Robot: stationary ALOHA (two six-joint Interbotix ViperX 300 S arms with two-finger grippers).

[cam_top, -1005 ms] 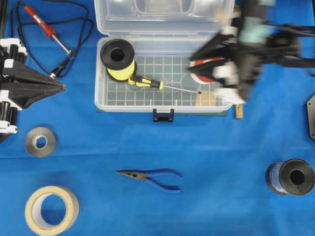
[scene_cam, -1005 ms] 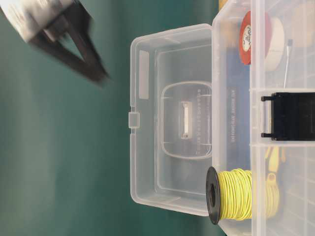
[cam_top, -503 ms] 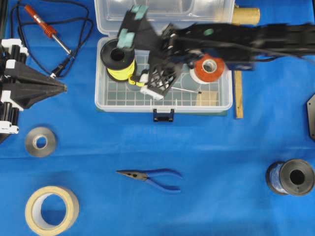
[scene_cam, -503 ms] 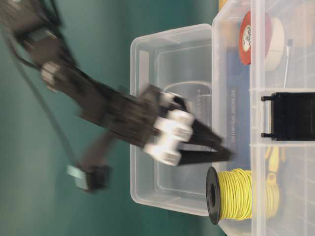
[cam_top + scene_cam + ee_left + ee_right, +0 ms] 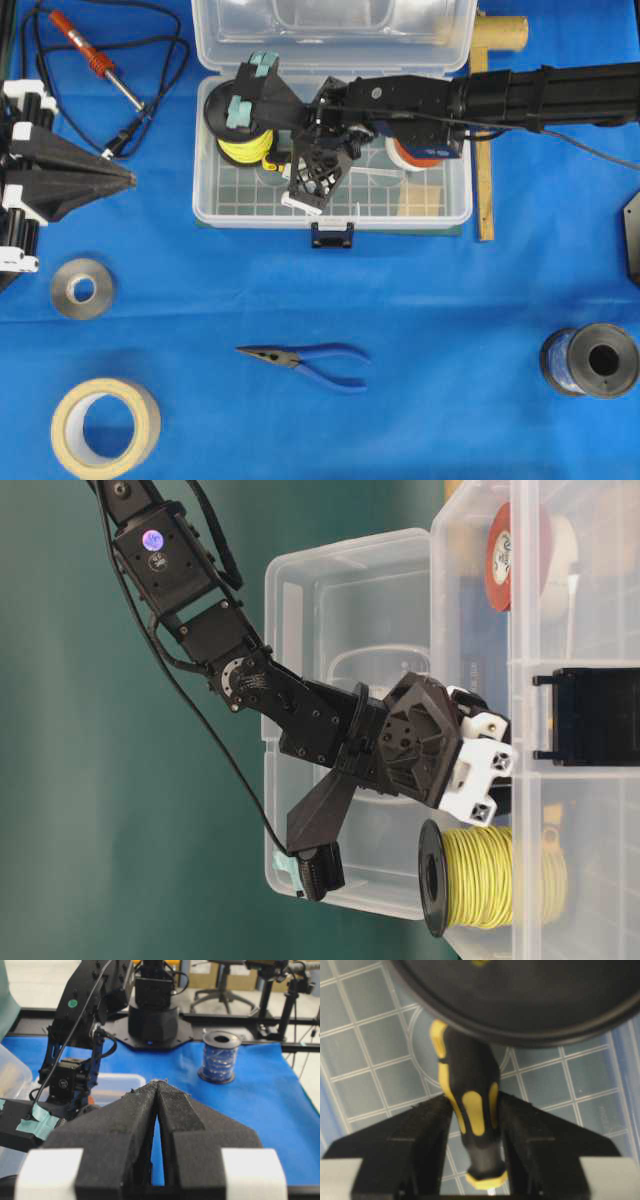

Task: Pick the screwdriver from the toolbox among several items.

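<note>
The clear toolbox [image 5: 210, 215] stands open at the back middle, seen side-on in the table-level view [image 5: 300, 580]. The screwdriver [image 5: 470, 1095], yellow-and-black handled, lies on its grid floor [image 5: 370, 1050] next to the yellow wire spool [image 5: 238, 115]; a bit of its handle shows from overhead [image 5: 272, 161]. My right gripper [image 5: 300, 172] reaches into the box from the right, also seen in the table-level view [image 5: 500, 765]. Its fingers [image 5: 420, 1140] press both sides of the handle. My left gripper [image 5: 125, 180] is shut and empty at the left edge, tips together [image 5: 157, 1082].
A red tape roll [image 5: 420, 150] sits in the box's right end. Blue pliers [image 5: 305, 358], a grey roll [image 5: 82, 288], masking tape [image 5: 105, 425] and a dark wire spool [image 5: 592, 360] lie in front. A soldering iron [image 5: 95, 60] lies back left, a wooden mallet [image 5: 485, 190] beside the box.
My right arm swung left from the box's right end, dropped into the box and closed its jaws round the screwdriver handle. The left arm has not moved.
</note>
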